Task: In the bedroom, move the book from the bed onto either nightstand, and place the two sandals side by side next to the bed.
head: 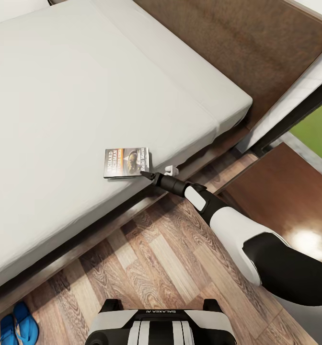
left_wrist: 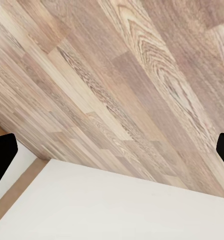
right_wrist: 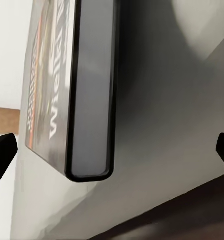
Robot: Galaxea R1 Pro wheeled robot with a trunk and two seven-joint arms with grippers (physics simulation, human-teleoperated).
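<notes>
The right end effector [head: 146, 175], fingers spread, sits at the edge of the book [head: 126, 162] just ahead on the bed [head: 60, 96]; book pickup is underway, closing around it likely comes next.

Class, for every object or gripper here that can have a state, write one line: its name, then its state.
Dark paperback book: lying flat, cover up, at the grey mattress edge.
Bright blue sandals: on the wood floor, side by side.
Right gripper: open, at the book's edge.
Left gripper: open, empty.
</notes>
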